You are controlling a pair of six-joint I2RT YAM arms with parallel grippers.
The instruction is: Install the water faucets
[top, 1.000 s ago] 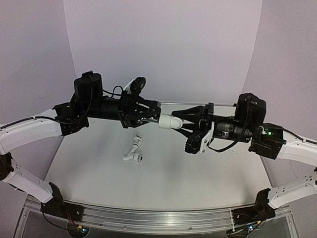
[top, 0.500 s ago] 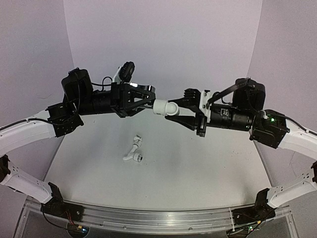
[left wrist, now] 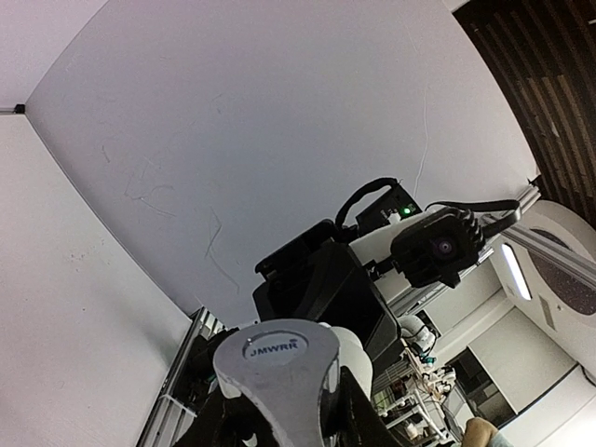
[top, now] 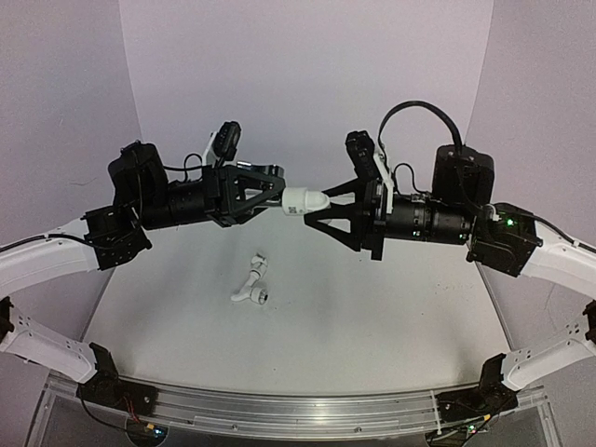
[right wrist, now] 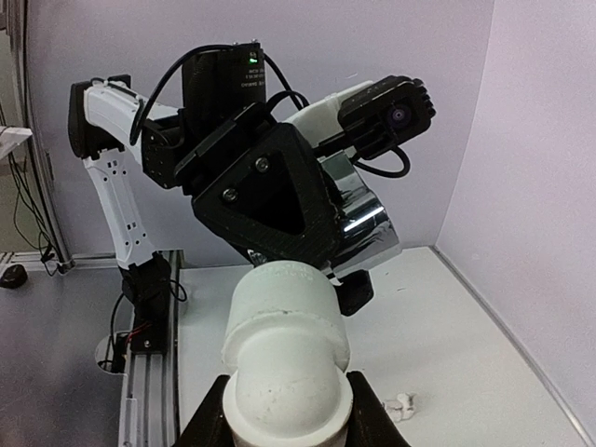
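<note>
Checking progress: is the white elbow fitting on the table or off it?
Off it. The right tool grips the white elbow fitting in mid-air, meeting the chrome faucet held by the left tool.

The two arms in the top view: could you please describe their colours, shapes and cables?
The left arm and right arm have white lower links, black joints and black cylindrical wrist sections. The left gripper and right gripper are black, triangular and open-framed. A black cable loops over the right wrist; a green light glows on the joint behind it.
</note>
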